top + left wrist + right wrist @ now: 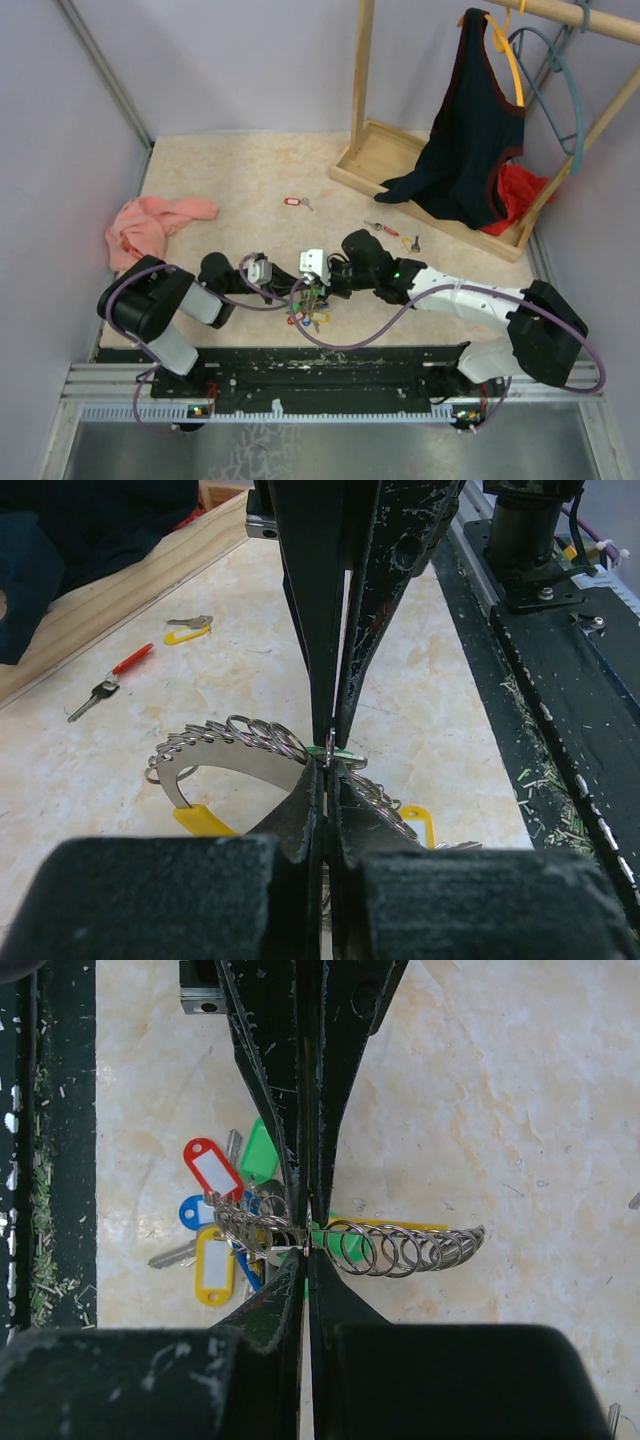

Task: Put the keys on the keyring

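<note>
Table: pale marbled top (250,185) between lilac walls, with a black rail along its near edge.
Wooden rack: stands at the far right, its tray base (372,150) on the table.
Dark top: a sleeveless garment (468,140) hangs from an orange hanger (516,70) on the rack, its hem spilling into the tray.
Teal hanger: bare (572,95), just right of the dark top.
Pink cloth: crumpled (150,225) at the left edge of the table.
Red cloth: bunched (516,192) in the right end of the tray, partly behind the dark top.
Left gripper: reaches in from the left (297,288), low over the near middle. Its jaws are closed, the tips pinching the thin metal of the keyring (326,778).
Right gripper: comes in from the right (313,290) and meets the left gripper tip to tip. Its jaws are also closed on the keyring (305,1258).
Keyring: held up above the table at the near middle (312,305), between both grippers. A row of small split rings is strung along it (400,1250), with red (212,1170), green, blue and yellow (213,1265) tags hanging below it.
Loose keys: a red-tagged key (295,202) lies alone at mid-table, well apart from the keyring. A red-headed key (380,228) and a yellow-tagged key (188,630) lie nearer the rack.
</note>
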Robot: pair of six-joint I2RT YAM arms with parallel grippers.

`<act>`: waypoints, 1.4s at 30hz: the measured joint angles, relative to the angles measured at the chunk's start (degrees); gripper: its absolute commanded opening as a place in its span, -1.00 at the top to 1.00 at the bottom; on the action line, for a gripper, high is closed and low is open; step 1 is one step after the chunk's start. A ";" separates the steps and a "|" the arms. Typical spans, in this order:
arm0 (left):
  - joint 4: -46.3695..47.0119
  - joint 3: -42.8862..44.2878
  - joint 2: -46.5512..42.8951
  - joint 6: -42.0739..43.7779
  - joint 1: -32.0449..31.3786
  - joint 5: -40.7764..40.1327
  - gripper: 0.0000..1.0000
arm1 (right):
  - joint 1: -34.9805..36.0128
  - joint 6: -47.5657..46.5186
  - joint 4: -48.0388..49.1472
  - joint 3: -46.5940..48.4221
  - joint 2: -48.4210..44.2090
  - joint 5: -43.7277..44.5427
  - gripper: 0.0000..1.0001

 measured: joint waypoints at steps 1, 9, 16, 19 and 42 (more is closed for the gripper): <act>-0.02 0.00 -0.09 0.07 0.00 0.00 1.00 | 0.00 -0.09 -0.04 0.02 0.00 0.00 1.00; -0.33 0.00 -2.62 2.34 0.07 -0.57 1.00 | 0.00 -0.50 -2.36 2.43 0.00 0.48 1.00; -4.33 0.00 -6.84 7.10 -0.13 -1.40 1.00 | 0.00 -1.46 -6.71 5.95 0.13 0.87 1.00; -8.31 0.07 -8.83 9.79 -0.55 -1.97 1.00 | 0.00 -1.97 -8.31 7.02 0.63 0.90 1.00; -36.02 4.52 -15.67 24.92 -4.26 -8.07 1.00 | -0.11 -4.68 -15.41 10.88 4.94 2.62 1.00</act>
